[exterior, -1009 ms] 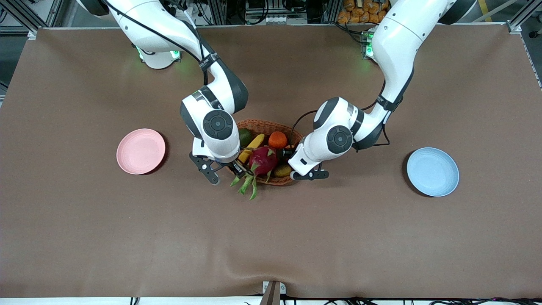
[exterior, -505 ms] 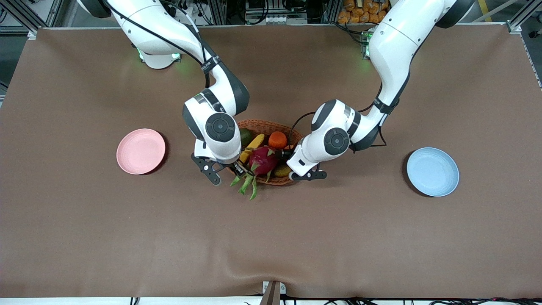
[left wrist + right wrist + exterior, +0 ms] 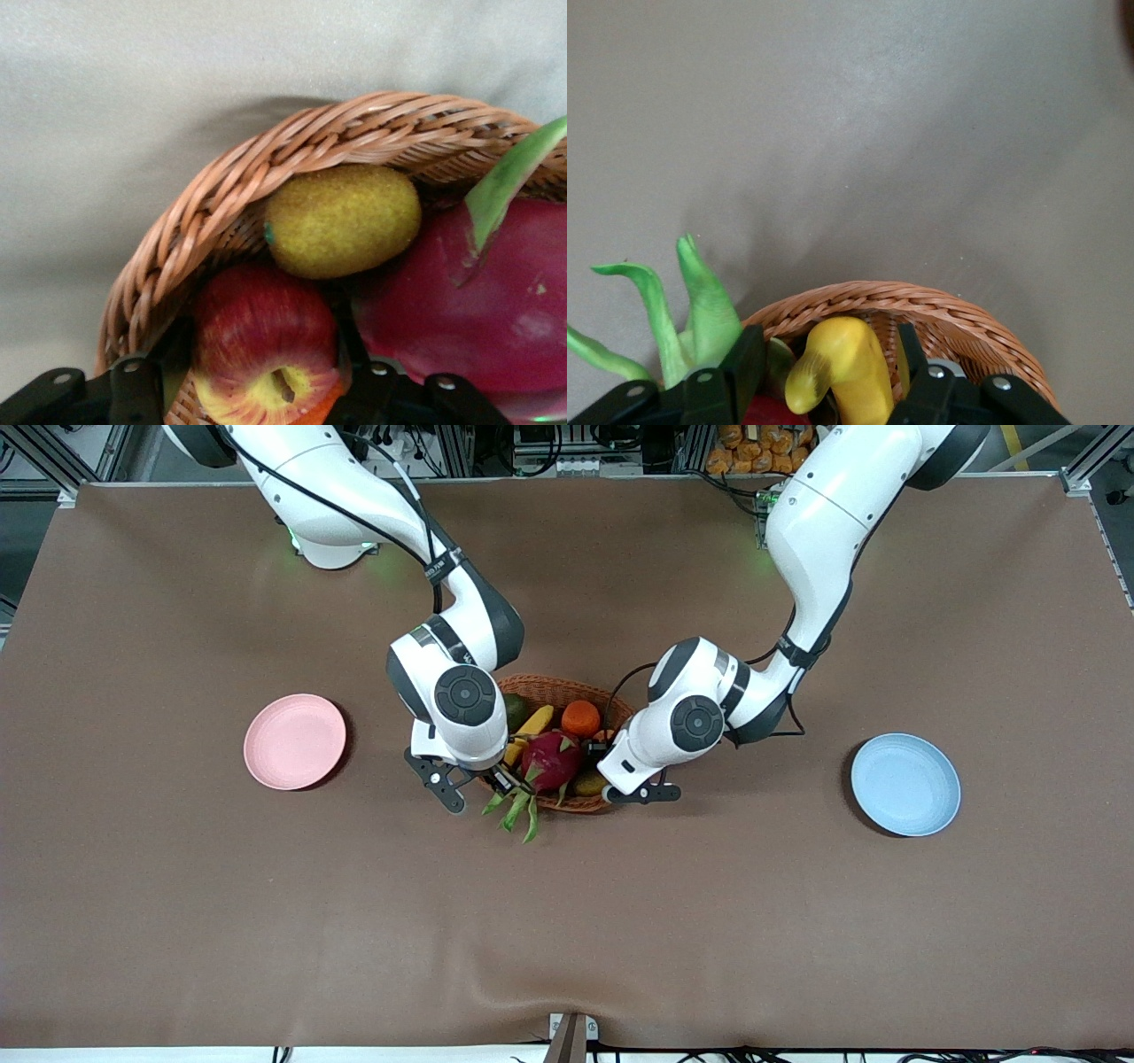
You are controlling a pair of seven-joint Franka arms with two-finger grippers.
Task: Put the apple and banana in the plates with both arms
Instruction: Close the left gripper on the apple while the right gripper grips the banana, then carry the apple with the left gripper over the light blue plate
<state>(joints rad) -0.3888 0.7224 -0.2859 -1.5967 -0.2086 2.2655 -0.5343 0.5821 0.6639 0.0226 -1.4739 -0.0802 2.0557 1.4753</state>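
Note:
The red apple (image 3: 261, 345) lies in the wicker basket (image 3: 221, 186), between the fingers (image 3: 142, 390) of my left gripper (image 3: 257, 394), which have just closed on it. In the front view my left gripper (image 3: 620, 778) hides the apple. The yellow banana (image 3: 529, 729) lies in the basket. One end of it (image 3: 842, 367) sits between the open fingers (image 3: 744, 363) of my right gripper (image 3: 826, 365), which is low over the basket's nearer rim (image 3: 496, 776). The pink plate (image 3: 295, 741) lies toward the right arm's end, the blue plate (image 3: 905, 784) toward the left arm's end.
The basket (image 3: 554, 687) also holds a magenta dragon fruit (image 3: 549, 760) with green leaves hanging over the rim, an orange (image 3: 581, 716), a dark green fruit (image 3: 515, 710) and a yellow-green fruit (image 3: 341, 220). Brown cloth covers the table (image 3: 567, 921).
Both hands have crept slightly closer in over the basket. The fruits and plates have not moved.

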